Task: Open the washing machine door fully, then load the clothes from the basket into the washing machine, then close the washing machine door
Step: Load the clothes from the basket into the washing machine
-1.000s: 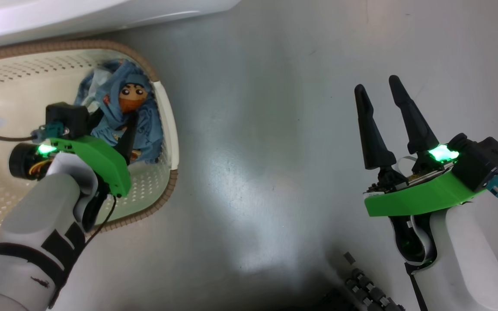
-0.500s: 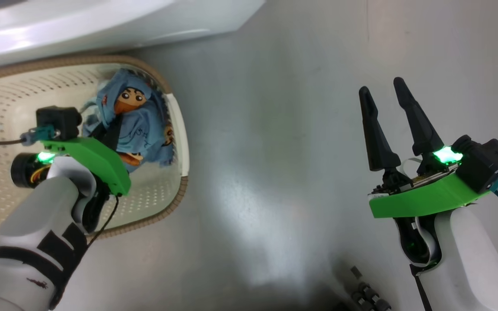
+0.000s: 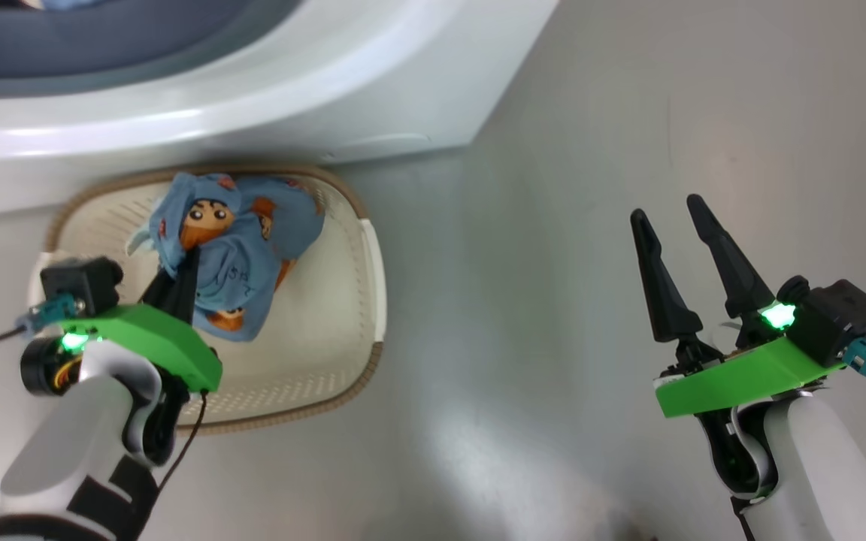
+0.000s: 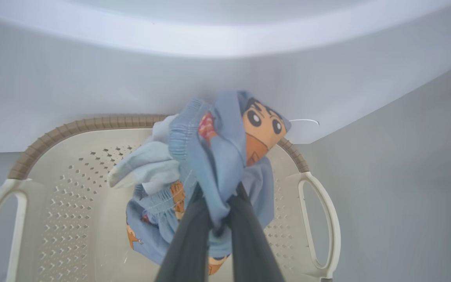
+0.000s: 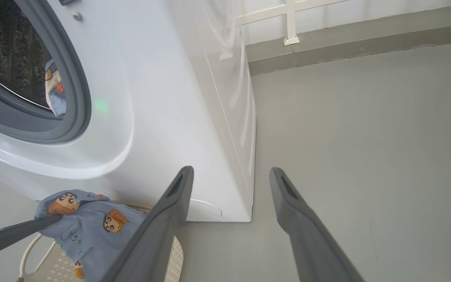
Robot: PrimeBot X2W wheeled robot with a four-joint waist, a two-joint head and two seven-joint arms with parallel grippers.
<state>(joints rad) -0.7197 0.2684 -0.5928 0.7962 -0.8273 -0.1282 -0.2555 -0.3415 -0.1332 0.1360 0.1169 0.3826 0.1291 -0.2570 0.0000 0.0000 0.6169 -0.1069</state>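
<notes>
- Left wrist view: the left gripper (image 4: 219, 192) pinches a fold of the blue cartoon clothes (image 4: 225, 156), so the bundle hangs over the basket (image 4: 73, 129).
- This basket stands just before the washing machine (image 3: 373, 98), which keeps the way to the drum short.
- Well apart, the right gripper (image 3: 666, 207) waits with jaws spread, empty.
- Perhaps another garment (image 5: 55, 94) lies in the dim drum.

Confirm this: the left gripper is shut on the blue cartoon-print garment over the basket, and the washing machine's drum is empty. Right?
Not quite. The drum is not empty: the right wrist view shows blue printed cloth already lying inside the washing machine. The rest stands: the left gripper is shut on the blue cartoon-print garment over the basket.
</notes>
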